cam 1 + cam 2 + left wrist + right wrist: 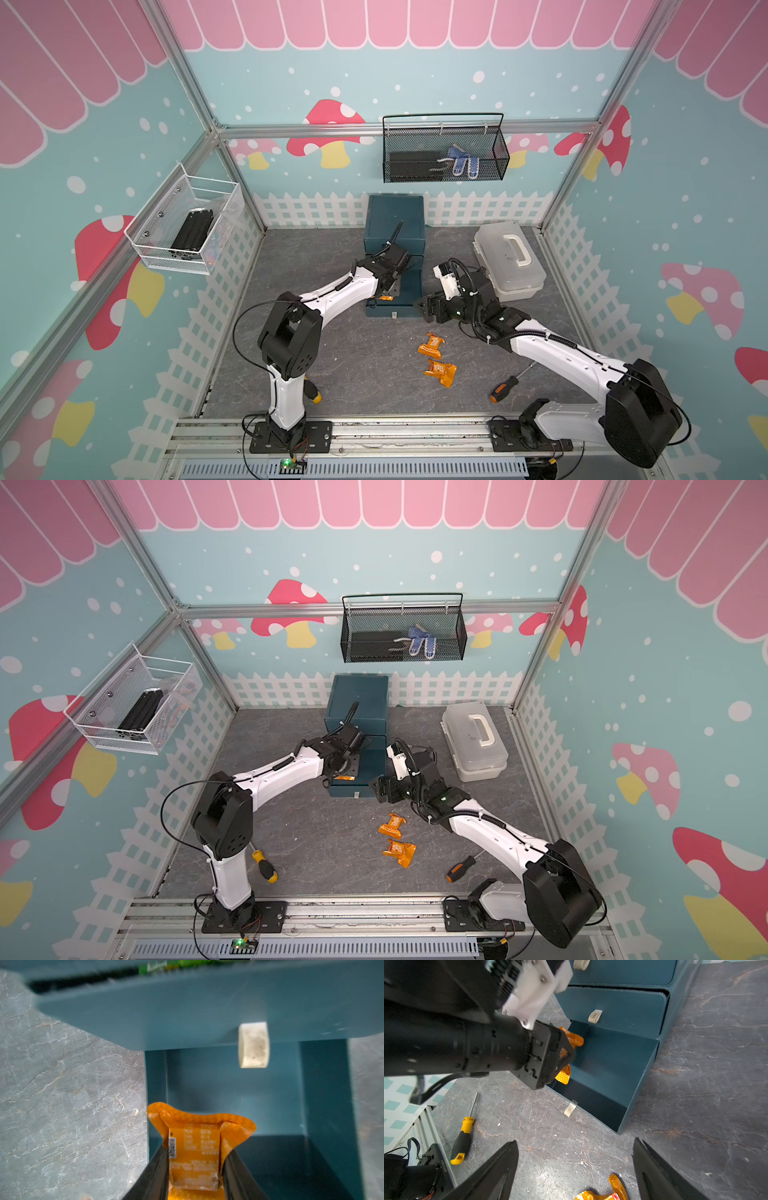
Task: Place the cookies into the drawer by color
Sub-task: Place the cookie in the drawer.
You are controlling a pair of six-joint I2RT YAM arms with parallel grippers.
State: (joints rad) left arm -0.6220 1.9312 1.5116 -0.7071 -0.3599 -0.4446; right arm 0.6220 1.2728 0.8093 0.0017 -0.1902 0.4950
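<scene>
A grey marbled tabletop [353,386] fills a booth papered with pastel mushrooms. Nearest the arm bases lie a yellow-and-black-handled screwdriver [312,392] and an orange-and-black-handled screwdriver [503,388], neither part of the job. Just beyond them, a loose crinkly orange foil packet [432,345] and a second loose orange packet [440,372] sit side by side, unsorted.

The right gripper [575,1140] hangs over the table between those two and the cabinet, its jaws spread wide and empty. Farther in, the left gripper [197,1149] has its fingers clenched on a third orange packet [199,1124]. It is poised over the pulled-out bottom drawer [612,1059] of the dark teal three-drawer cabinet [395,216]. The drawer floor showing beneath the packet is bare.

A sliver of green foil [158,967] shows inside the middle drawer, which stands ajar, suggesting the green packets are stowed. No black-silver packet is in sight on the table; whether they are put away cannot be told. By that reading orange is the last colour, with one packet going in and two left to fetch.

Beside the cabinet stands a translucent white plastic case [509,257]. A black mesh basket [444,166] and a white mesh basket [187,232] hang on the walls behind.
</scene>
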